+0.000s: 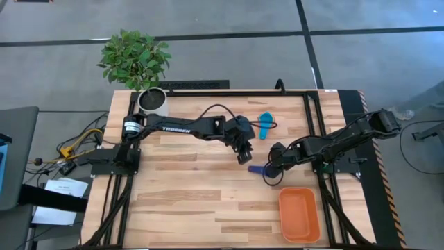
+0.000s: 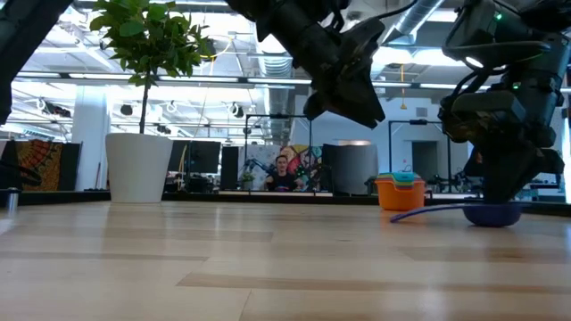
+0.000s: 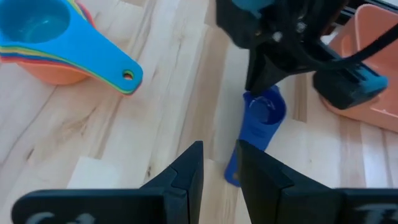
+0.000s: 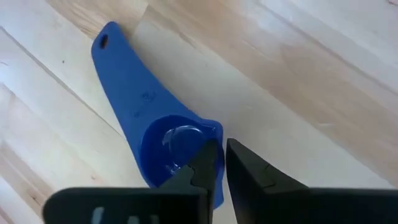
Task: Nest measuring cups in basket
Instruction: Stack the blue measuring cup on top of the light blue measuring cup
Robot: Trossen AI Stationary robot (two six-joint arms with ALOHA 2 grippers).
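Your tabletop (image 1: 194,201) carries the basket (image 1: 300,214) at five o'clock, with nothing in it. The nested stack of cups (image 1: 266,125) sits at one o'clock. Dead centre-right lies the dark blue cup (image 4: 163,144), and your right end effector (image 4: 217,163) is pinching its rim. The left end effector (image 3: 216,163) hovers nearby, fingers slightly apart, holding nothing. You're mid-adjustment, I'd judge: shift the cup a little on the table next, then open the right gripper.

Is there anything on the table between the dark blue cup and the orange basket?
No. In the high view only bare wood lies between the dark blue cup and the basket.
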